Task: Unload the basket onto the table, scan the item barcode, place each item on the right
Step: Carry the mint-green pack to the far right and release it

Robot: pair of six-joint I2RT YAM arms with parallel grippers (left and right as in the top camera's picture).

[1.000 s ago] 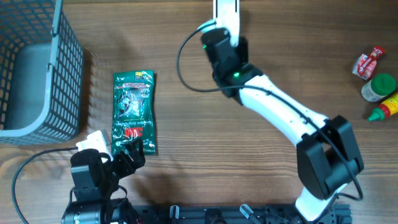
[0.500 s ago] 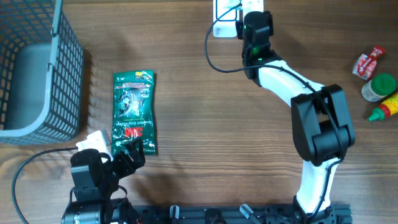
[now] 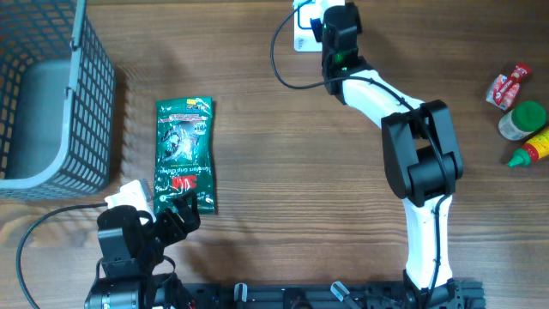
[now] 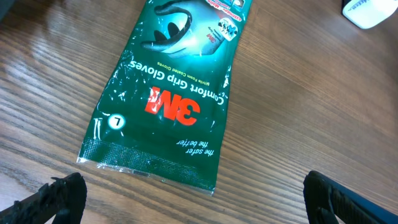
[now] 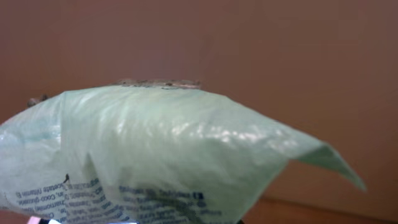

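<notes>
pale green packet pinched in right jaws; left jaws gape wide, empty, near glove pack.

Counted one green glove packet, one pale green pouch, one grey mesh basket, one red snack wrapper, one green-lidded jar, one yellow bottle, one white box

basket: cut off left and top | pale packet: print blurred, lower part cut off
</notes>
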